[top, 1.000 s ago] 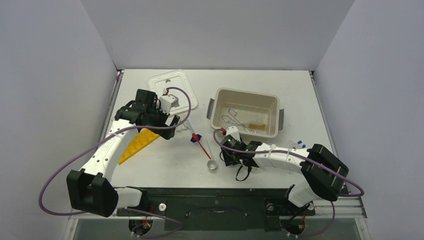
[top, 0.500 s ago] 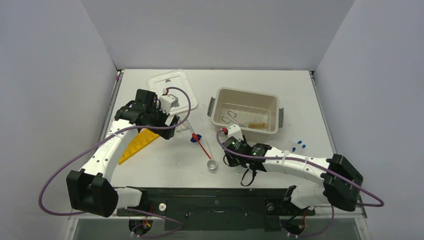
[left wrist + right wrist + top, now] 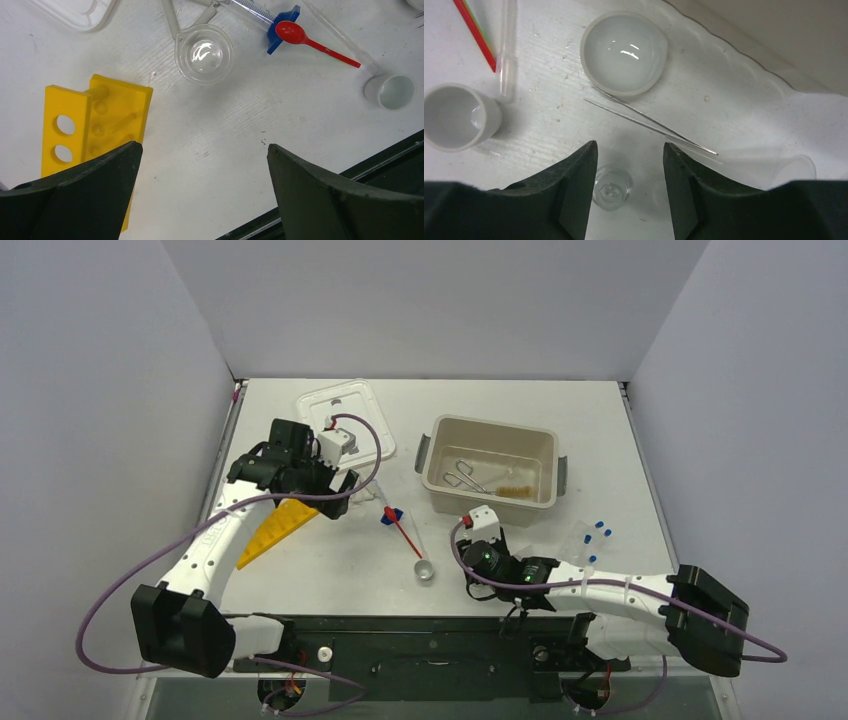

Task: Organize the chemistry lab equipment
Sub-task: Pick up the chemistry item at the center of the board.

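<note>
In the right wrist view my right gripper (image 3: 629,145) hangs open over a small clear vial (image 3: 611,190) that stands on the table close to the left finger, with a gap to the right finger. Ahead lie thin metal tweezers (image 3: 649,125), a white dish (image 3: 624,52) and a small white cup (image 3: 459,117). My left gripper (image 3: 203,146) is wide open and empty above bare table. The yellow tube rack (image 3: 95,120) lies at its left, and a clear beaker (image 3: 205,52), a blue-flanged syringe (image 3: 280,22) and a red spatula (image 3: 310,40) lie beyond.
The beige tub (image 3: 436,465) stands at centre back with metal tongs (image 3: 465,477) and a brush (image 3: 515,488) inside. A white lid (image 3: 345,405) lies at the back left. Blue-capped vials (image 3: 595,532) sit just beyond the right forearm. The table's black front edge (image 3: 400,625) runs close behind both grippers.
My right gripper has moved only a little, and its forearm has swung out to the right. The left arm has not moved.
</note>
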